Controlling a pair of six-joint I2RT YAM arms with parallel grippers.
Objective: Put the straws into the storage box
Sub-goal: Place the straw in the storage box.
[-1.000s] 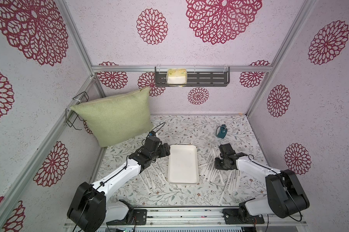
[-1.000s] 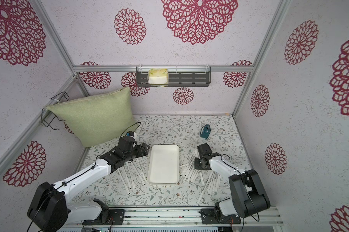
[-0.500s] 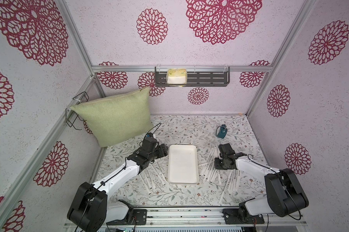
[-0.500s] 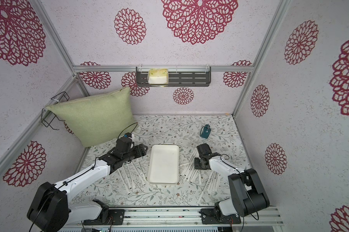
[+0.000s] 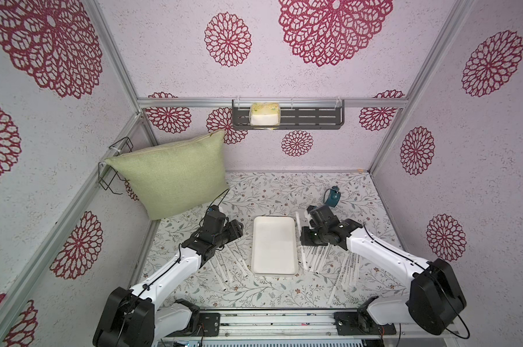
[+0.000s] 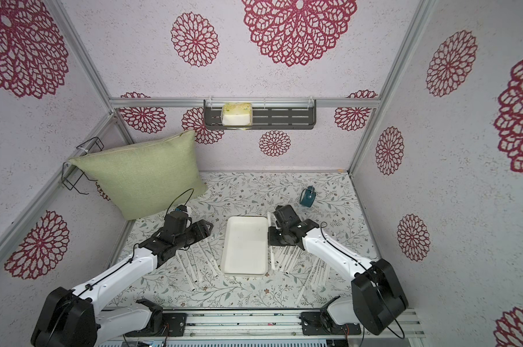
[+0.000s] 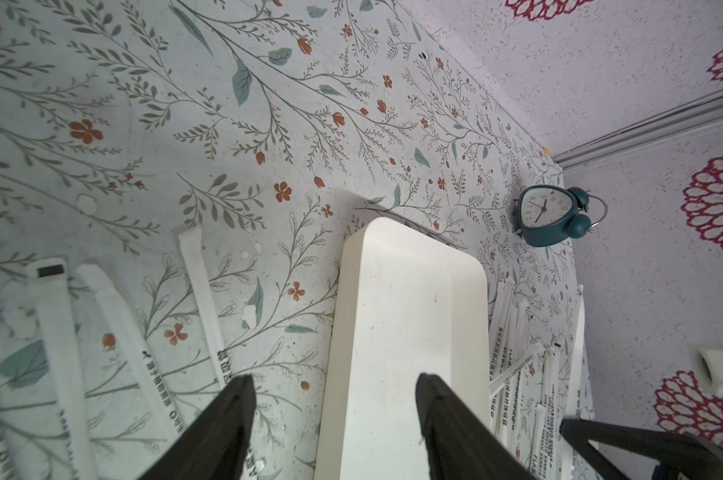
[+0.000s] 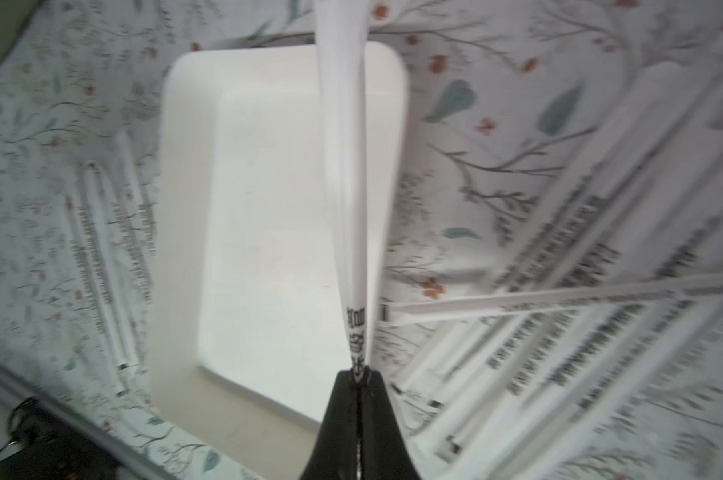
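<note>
R gripper (image 8: 359, 376): fingers clamped on one straw (image 8: 343, 145) near printed end, free length alongside storage box (image 8: 176, 232) rim. Box empty. Lift clear of rim, swing over, lay lengthwise, then let go. L gripper (image 7: 334, 377): jaws apart, holding nothing. Other straws (image 5: 314, 260) on table (image 5: 269, 195).

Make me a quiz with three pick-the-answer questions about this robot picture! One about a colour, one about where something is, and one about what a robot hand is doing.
1. What colour is the pillow?
A) green B) blue C) red
2. Where is the alarm clock?
A) on top of the pillow B) on the table C) on a chair
3. What is the right gripper doing?
A) open and empty B) shut on a straw C) shut on a spoon

Answers:
1 A: its cloth looks pale green in both top views.
2 B: it sits on the flowered tabletop, toward the back.
3 B: the right wrist view shows its jaws pinching one wrapped straw.
</note>
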